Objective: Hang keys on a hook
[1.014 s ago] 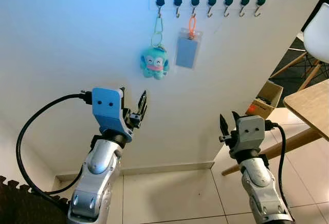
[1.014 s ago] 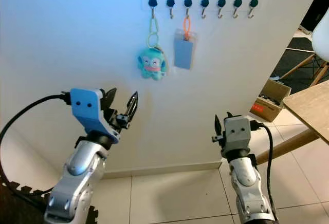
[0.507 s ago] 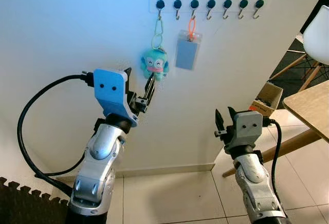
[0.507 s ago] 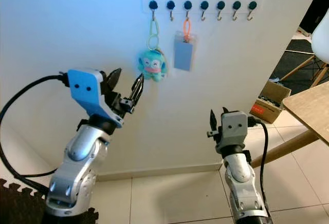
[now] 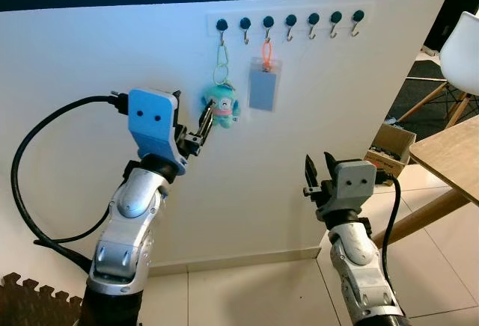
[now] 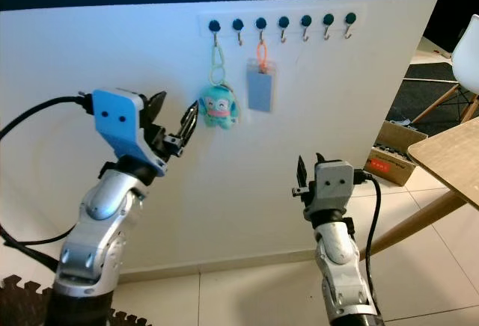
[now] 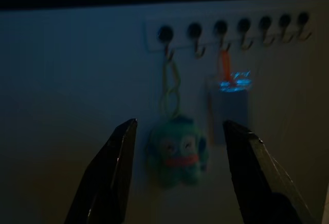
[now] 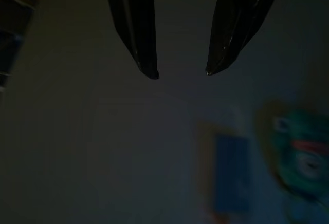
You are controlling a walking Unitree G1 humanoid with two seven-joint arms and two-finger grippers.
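A teal plush keychain [image 5: 222,107] hangs by a pale green clip from the leftmost hook [image 5: 221,25] of a white wall rail. My left gripper [image 5: 193,113] is raised at the plush's height, just to its left, and it is open. One fingertip overlaps the plush's edge; I cannot tell whether they touch. In the left wrist view the plush [image 7: 177,152] lies ahead, between the two spread fingers. My right gripper [image 5: 318,163] stands lower and to the right, open and holding nothing, its fingers [image 8: 139,34] pointing at the wall.
A blue-grey card holder [image 5: 261,89] on an orange loop hangs from the third hook; several hooks [image 5: 324,19] to its right are bare. At the right stand a wooden table [image 5: 449,154], a white chair [image 5: 460,49] and a cardboard box [image 5: 389,145]. A dark foam mat [image 5: 30,300] is at lower left.
My left gripper has risen from below the plush to its height and come up beside it. The camera has tilted, so the rail sits lower in view. The right arm has barely moved.
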